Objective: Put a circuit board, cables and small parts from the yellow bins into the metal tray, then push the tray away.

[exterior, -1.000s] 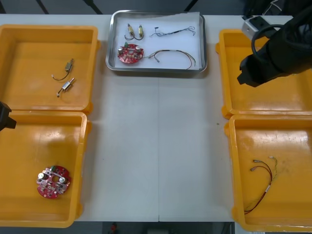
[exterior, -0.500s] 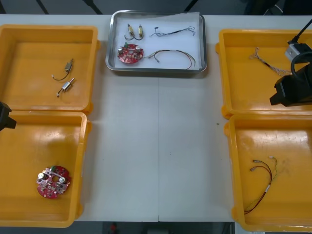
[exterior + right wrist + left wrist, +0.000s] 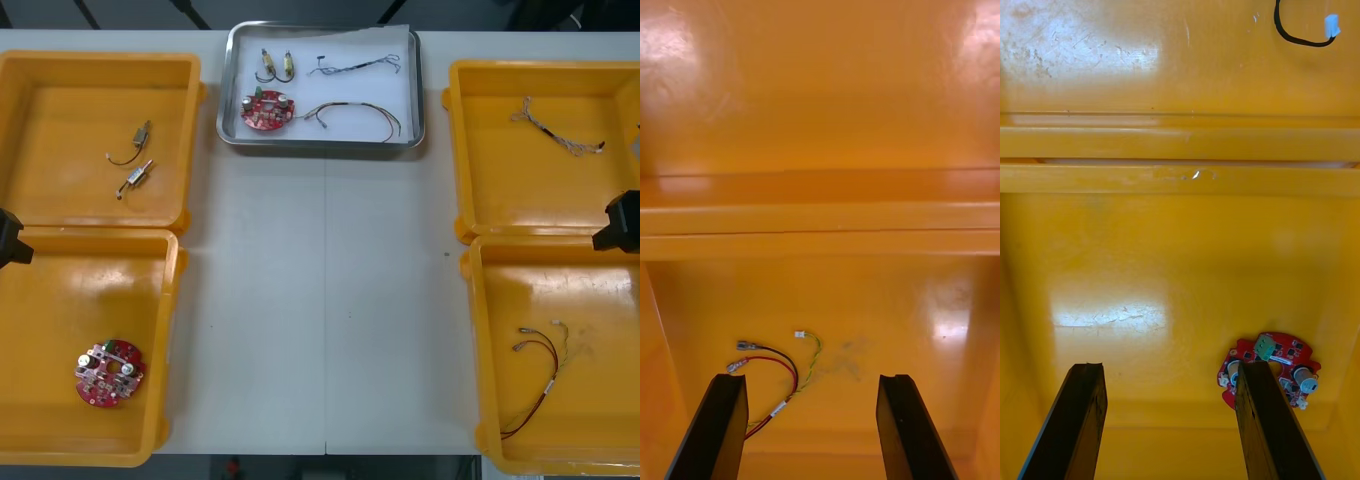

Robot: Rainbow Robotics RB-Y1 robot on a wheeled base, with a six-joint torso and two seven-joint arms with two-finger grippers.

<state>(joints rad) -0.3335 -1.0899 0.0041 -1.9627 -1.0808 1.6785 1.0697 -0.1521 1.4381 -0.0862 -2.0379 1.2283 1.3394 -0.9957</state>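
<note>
While the metal tray [image 3: 232,90], holding a round red circuit board [image 3: 267,110], cables [image 3: 360,108] and small metal parts [image 3: 277,66], is sitting at the table's [image 3: 320,300] far edge, the left gripper [image 3: 1169,369] and right gripper [image 3: 811,381] are being held open above the near yellow bins [image 3: 170,340], ideally clear of their rims.

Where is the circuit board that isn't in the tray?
In the front view, the circuit board lies in the near yellow bin on the robot's left. The left gripper hangs open above that bin.
</note>
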